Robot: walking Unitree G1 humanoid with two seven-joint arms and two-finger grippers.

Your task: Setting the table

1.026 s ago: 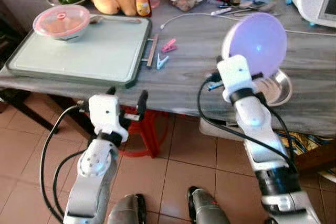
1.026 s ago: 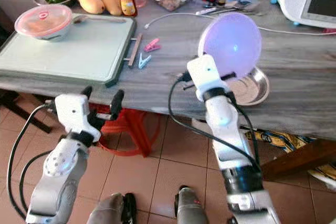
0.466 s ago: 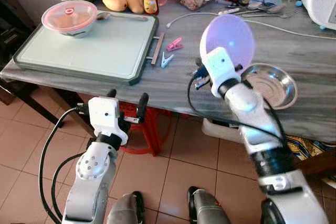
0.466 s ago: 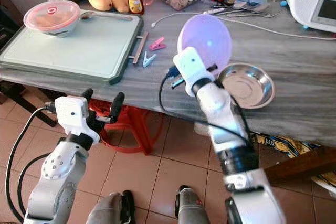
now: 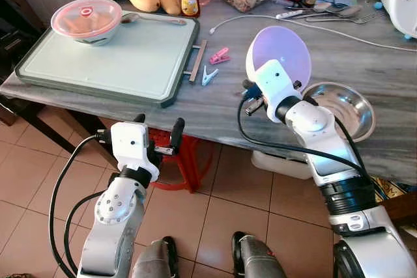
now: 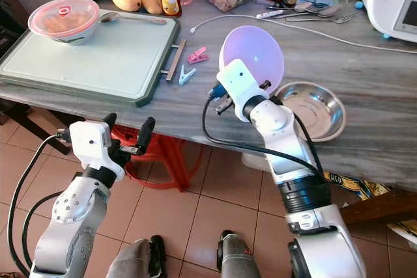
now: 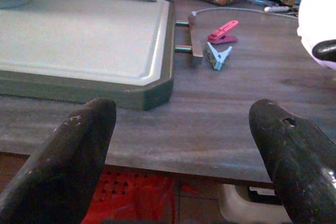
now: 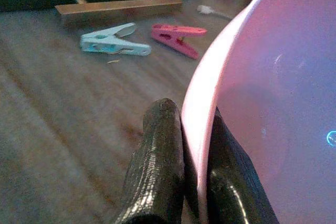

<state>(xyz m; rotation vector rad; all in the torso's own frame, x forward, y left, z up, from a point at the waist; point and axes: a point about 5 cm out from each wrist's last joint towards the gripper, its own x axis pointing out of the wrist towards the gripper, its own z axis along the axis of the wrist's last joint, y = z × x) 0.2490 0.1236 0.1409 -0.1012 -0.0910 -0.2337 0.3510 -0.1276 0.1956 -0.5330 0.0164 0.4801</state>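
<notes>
while right gripper (image 8: pixel 181 182) jaws clench purple bowl (image 5: pixel 280 56), bowl lower, tilted; left gripper (image 7: pixel 178 145) jaws released.

Right tool (image 8: pixel 194 145) pinches rim of lilac bowl (image 5: pixel 280 56), held tilted above desk (image 5: pixel 260 105). Just beside it on outer side: steel dish (image 5: pixel 342 105), blocks that side. Ahead toward inner side: pink peg (image 5: pixel 219 55) and blue peg (image 5: pixel 205 76), then tray handle (image 5: pixel 197 60) and green tray (image 5: pixel 111 56). Bare desk strip between pegs and dish, under bowl: free passage. Beyond bowl: white cable (image 5: pixel 313 24) crosses desk, containers crowd behind. Left tool (image 7: pixel 181 145) wide apart in front of desk edge, a little above it; open desk straight ahead, tray corner on its outer side.
</notes>
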